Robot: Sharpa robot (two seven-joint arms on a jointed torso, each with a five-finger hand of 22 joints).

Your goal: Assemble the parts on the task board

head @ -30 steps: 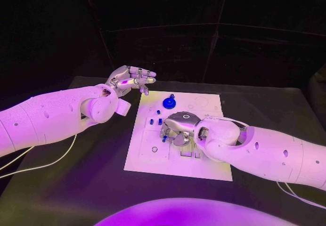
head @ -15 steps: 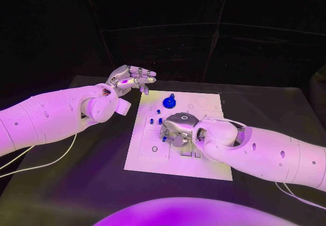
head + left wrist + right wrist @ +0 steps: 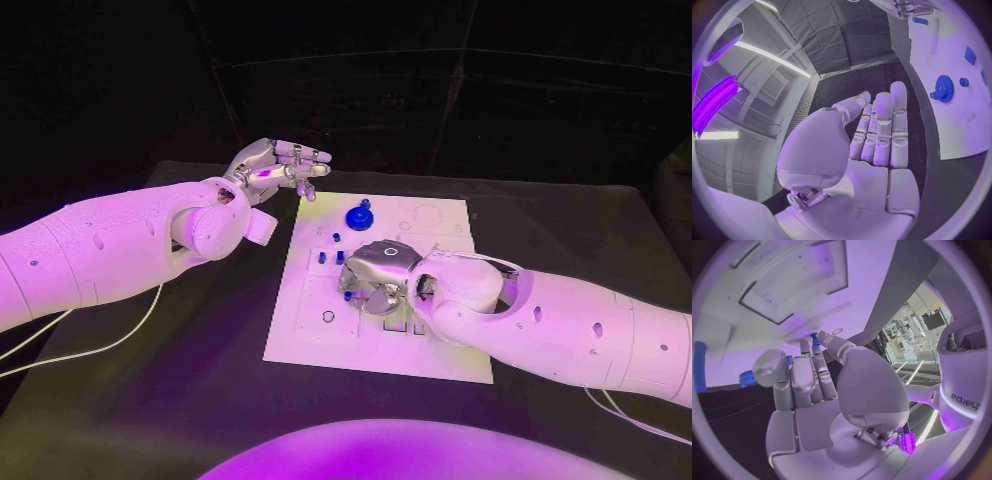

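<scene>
Bench (image 3: 173,400): black, carrying the task board (image 3: 447,355) at its middle, within reach of both arms.
Task board: white plate; blue gear (image 3: 359,217) stands near its far edge, small blue pegs (image 3: 330,257) toward its left edge.
Left hand (image 3: 277,167): hovers off the board's far-left corner, fingers straight and together, holding nothing, likely keeping clear.
Right hand (image 3: 378,275): low over the board's middle, opening by a small blue part (image 3: 815,338) at its fingertips, apparently to grasp it.

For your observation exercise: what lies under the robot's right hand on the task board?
Under the right hand lies the white task board; its fingertips are close to a small blue part. The hand covers the board directly beneath it, so what lies there cannot be seen in the head view.
</scene>
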